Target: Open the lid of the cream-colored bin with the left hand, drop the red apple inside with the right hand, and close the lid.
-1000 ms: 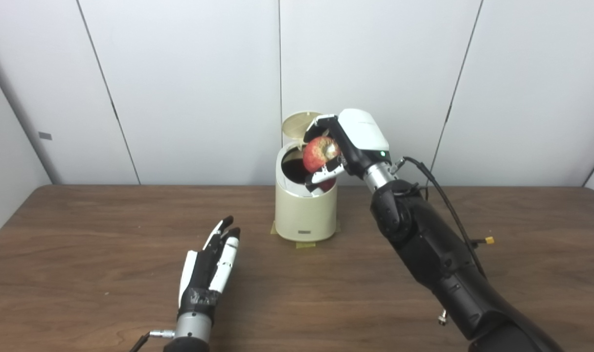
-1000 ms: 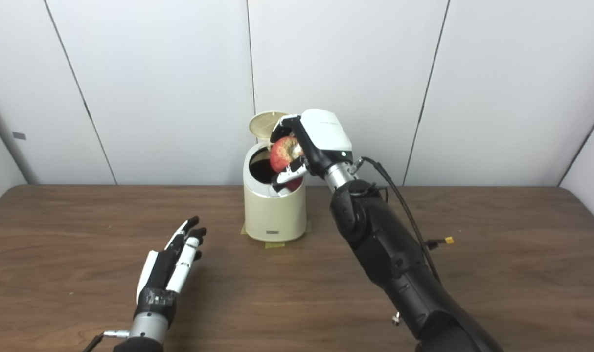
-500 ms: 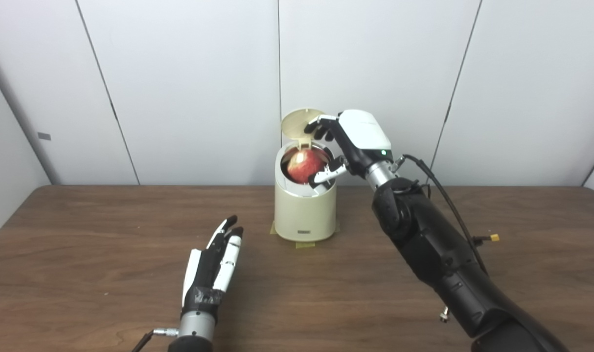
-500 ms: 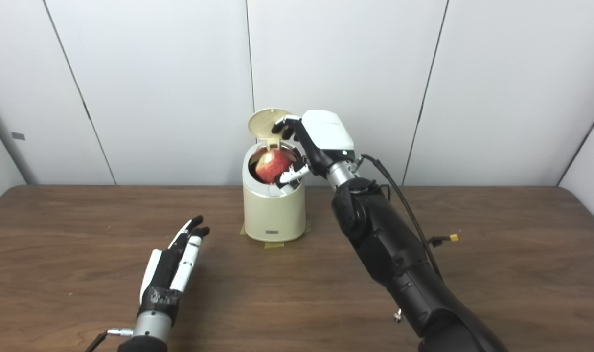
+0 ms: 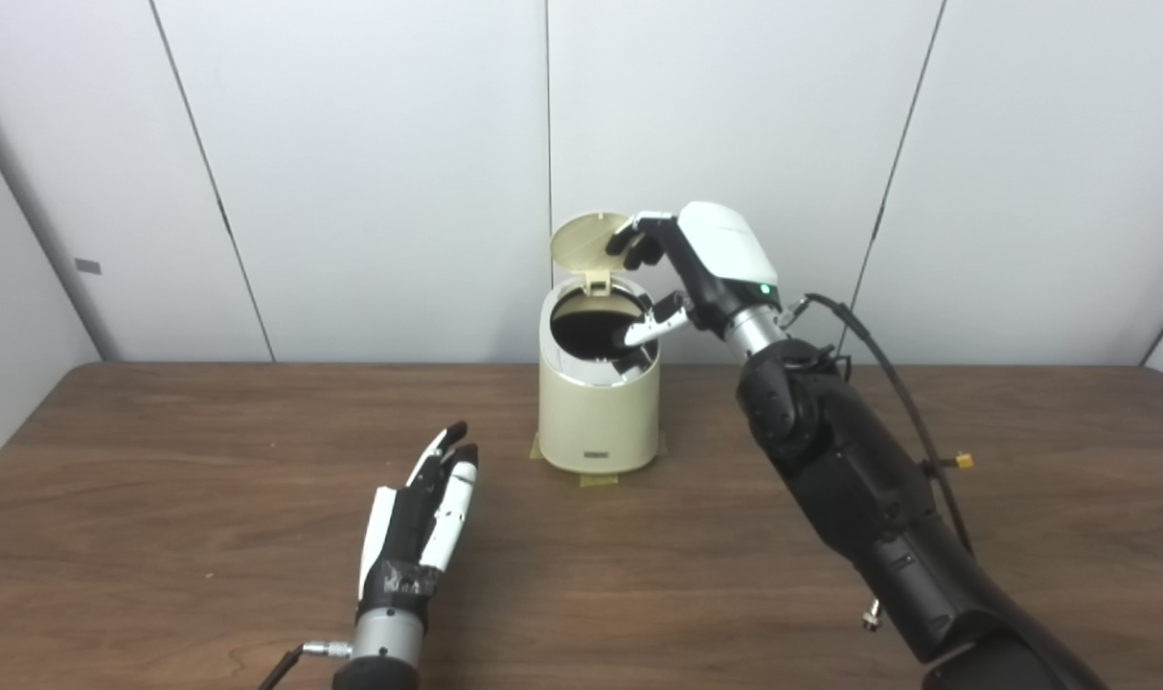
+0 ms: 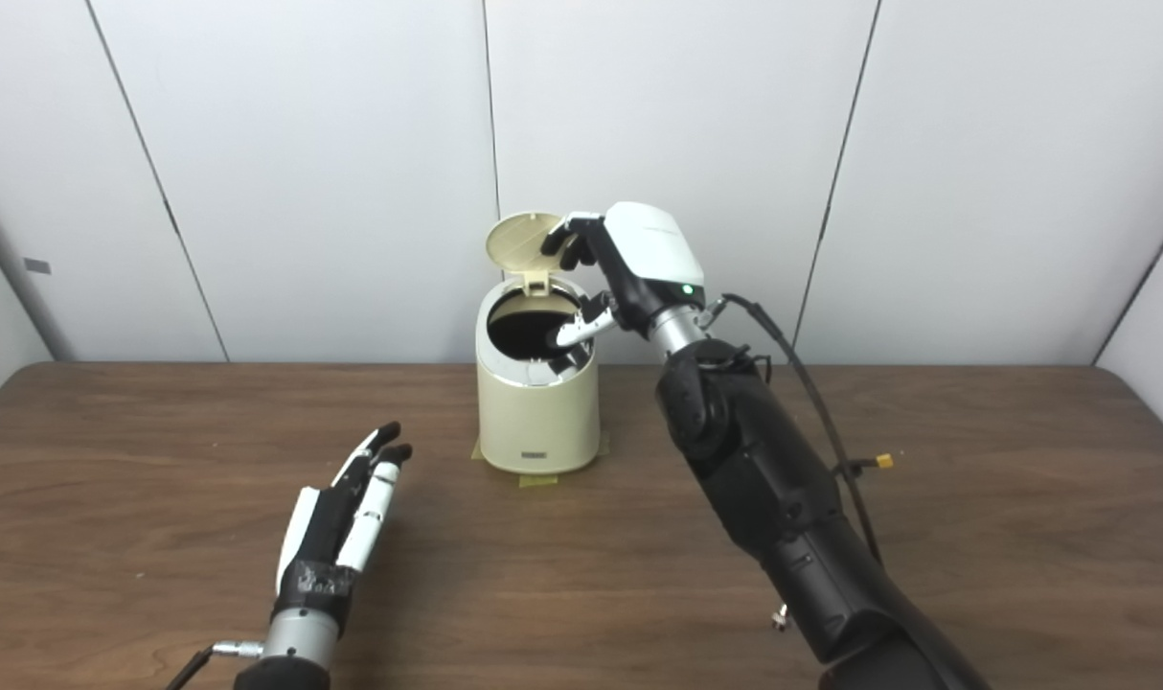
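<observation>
Bin (image 5: 598,407) lid (image 5: 584,241) stands up, apple unseen. Right robot hand (image 5: 682,278) spread, empty; clear it, then press lid down with spread left robot hand (image 5: 419,517).

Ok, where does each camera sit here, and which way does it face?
Left eye view: on the head, looking forward and down at the cream-colored bin, slightly right of centre; both arms enter from below.
Right eye view: beside it, same direction; the bin sits left of centre.
Shared: open lid, right hand with fingers apart at the bin's mouth, left hand open over the table; no apple visible.
</observation>
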Action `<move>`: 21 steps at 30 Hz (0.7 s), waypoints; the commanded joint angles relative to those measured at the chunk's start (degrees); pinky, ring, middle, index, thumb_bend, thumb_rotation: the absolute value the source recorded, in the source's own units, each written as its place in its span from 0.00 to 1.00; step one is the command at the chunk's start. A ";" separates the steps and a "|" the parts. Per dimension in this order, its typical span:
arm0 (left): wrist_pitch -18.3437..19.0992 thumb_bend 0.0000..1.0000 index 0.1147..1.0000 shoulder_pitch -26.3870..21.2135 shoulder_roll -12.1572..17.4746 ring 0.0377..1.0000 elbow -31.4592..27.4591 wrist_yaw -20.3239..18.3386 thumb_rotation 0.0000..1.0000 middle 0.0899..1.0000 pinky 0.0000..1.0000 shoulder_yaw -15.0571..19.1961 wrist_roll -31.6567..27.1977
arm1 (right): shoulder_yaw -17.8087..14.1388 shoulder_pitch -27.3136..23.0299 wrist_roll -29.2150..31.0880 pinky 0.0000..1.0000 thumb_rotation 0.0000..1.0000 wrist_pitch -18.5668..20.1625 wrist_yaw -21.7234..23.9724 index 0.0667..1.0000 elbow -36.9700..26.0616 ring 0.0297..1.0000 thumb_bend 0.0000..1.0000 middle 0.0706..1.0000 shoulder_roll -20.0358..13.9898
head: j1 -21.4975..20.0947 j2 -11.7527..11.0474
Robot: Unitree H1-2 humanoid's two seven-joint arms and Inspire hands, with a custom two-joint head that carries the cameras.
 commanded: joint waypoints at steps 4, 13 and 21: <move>-2.03 0.37 0.92 -2.32 0.01 0.92 -1.39 0.47 0.87 0.87 0.94 0.00 0.42 | -4.34 0.15 4.62 0.37 0.00 0.24 -0.55 0.45 -6.86 0.40 0.52 0.47 -1.25 | -0.40 0.07; -1.95 0.35 0.92 -2.41 0.77 0.92 -1.66 -0.27 0.83 0.87 0.92 0.39 -0.31 | -7.74 7.65 6.71 0.36 0.00 3.63 1.60 0.46 -16.50 0.39 0.52 0.46 -4.04 | -1.59 -0.35; -2.12 0.34 0.93 -2.25 1.03 0.90 -2.01 -1.02 0.76 0.88 0.90 2.66 -4.46 | -11.80 16.08 12.20 0.38 0.00 9.07 5.16 0.49 -26.54 0.39 0.52 0.44 -3.90 | -2.05 -0.26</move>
